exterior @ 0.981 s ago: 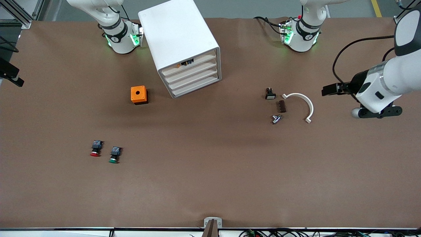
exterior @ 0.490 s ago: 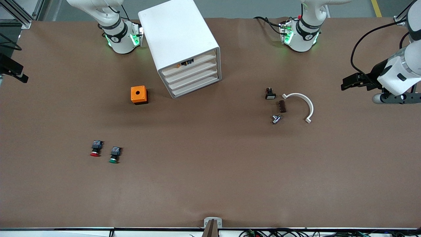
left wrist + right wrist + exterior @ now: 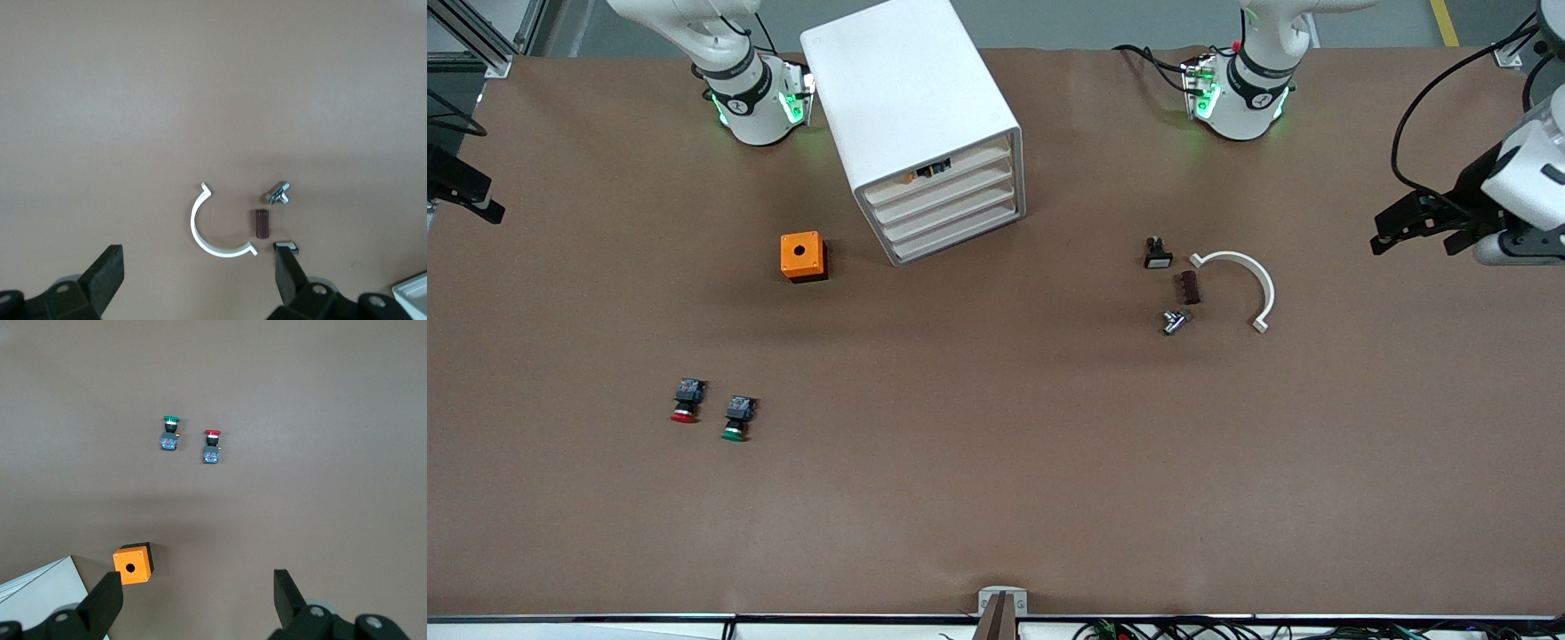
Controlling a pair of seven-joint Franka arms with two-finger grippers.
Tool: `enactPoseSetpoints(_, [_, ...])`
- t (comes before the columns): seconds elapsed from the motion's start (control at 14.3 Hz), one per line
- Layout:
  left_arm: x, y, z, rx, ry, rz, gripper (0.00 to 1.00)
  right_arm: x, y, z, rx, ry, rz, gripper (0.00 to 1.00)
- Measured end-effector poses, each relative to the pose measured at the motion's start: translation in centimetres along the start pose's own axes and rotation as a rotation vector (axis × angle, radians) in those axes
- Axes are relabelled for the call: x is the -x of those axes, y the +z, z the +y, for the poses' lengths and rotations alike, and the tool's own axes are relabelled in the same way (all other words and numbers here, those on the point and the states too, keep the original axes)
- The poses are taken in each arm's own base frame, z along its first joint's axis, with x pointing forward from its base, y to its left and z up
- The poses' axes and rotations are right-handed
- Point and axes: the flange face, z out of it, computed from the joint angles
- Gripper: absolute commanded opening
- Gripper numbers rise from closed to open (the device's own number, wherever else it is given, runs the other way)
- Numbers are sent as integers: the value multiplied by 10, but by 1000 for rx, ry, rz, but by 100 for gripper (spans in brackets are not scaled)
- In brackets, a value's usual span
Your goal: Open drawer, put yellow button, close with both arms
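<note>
The white cabinet [image 3: 911, 98] stands between the arms' bases. Its top drawer [image 3: 971, 161] is pushed almost flush, and a small orange-and-black thing, the yellow button [image 3: 913, 176], shows in the gap above its front. My left gripper [image 3: 198, 265] is open and empty, high over the left arm's end of the table [image 3: 1398, 224]. My right gripper [image 3: 198, 587] is open and empty, high over the right arm's end; only a black part of it shows at the front view's edge [image 3: 476, 203]. Both are well away from the cabinet.
An orange box with a hole [image 3: 801, 256] sits beside the cabinet. A red-capped button [image 3: 685, 401] and a green-capped button [image 3: 736, 419] lie nearer the front camera. A white arc [image 3: 1249, 283], a brown block [image 3: 1188, 287], a metal piece [image 3: 1174, 321] and a small black part [image 3: 1157, 253] lie toward the left arm's end.
The left arm has pulled back and risen toward its own end of the table, away from the small parts. The right gripper has shifted slightly at the table's edge. Nothing on the table moved.
</note>
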Motion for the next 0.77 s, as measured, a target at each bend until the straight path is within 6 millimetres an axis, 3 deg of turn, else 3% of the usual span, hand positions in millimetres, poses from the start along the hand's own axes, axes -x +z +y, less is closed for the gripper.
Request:
enactPoseSetpoints(0.49, [6, -20, 0, -1, -1, -42, 100, 0, 0, 0, 1, 0, 4, 100])
enactPoseSetpoints(0.77, [5, -16, 0, -2, -1, -59, 100, -1, 0, 0, 1, 0, 6, 100])
